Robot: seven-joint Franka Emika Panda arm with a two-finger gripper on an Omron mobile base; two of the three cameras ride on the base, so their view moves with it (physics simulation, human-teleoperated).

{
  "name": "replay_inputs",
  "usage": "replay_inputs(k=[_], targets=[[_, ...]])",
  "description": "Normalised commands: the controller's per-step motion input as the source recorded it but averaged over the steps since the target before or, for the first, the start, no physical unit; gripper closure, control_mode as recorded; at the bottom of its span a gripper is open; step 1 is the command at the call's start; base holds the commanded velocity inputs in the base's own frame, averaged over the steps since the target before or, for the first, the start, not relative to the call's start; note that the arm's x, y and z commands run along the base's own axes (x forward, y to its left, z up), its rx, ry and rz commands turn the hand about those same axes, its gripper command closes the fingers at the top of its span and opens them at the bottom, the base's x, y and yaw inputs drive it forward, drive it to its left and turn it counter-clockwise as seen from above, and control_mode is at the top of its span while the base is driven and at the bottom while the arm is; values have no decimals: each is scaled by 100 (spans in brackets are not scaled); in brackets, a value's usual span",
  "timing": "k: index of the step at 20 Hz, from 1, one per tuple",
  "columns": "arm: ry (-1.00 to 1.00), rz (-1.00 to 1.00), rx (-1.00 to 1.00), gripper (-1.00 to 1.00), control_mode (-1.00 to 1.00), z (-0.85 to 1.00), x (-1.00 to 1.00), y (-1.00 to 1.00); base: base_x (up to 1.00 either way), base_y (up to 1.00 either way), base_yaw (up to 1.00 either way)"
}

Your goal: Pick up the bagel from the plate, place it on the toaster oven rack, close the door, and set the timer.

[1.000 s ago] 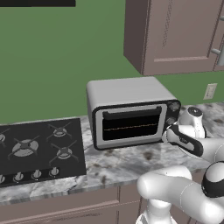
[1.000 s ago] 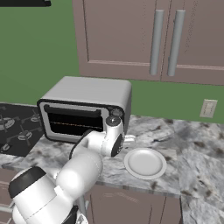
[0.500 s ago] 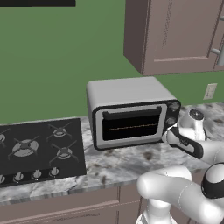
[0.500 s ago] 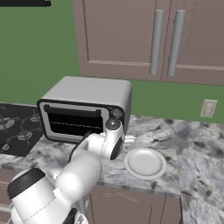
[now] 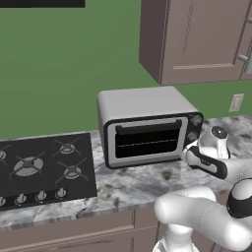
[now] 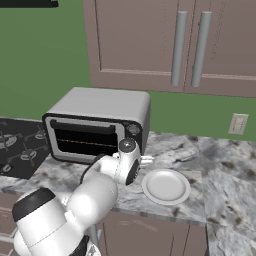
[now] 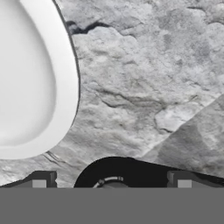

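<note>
The round white plate lies on the marble counter right of the toaster oven, and its surface shows bare. The bagel is out of view. The oven's door stands shut, its black bar handle along the top; the rack cannot be made out behind the dark glass. My gripper hangs open at the oven's knob panel, with the plate's rim off to its left in the hand view. In the right base view the gripper is in front of the oven's right end.
Two knobs sit on the oven's right panel. A black gas hob lies to the oven's left. Wall cabinets hang above, and a wall socket is on the green wall. The counter's front edge runs near my base.
My hand has sunk a little in front of the oven's right end. The jaws stay open, and the oven and plate have not moved.
</note>
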Motion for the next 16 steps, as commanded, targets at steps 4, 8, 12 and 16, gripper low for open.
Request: replay_inputs(k=[4, 8, 12, 16], targets=[[0, 0, 0, -100, -100, 0, 24, 1, 0, 0, 0], [0, 0, 0, -100, -100, 0, 14, 1, 0, 0, 0], [0, 0, 0, -100, -100, -3, 11, 0, 0, 0, 0], [1, 0, 0, -100, -100, -12, 7, 0, 0, 0, 0]])
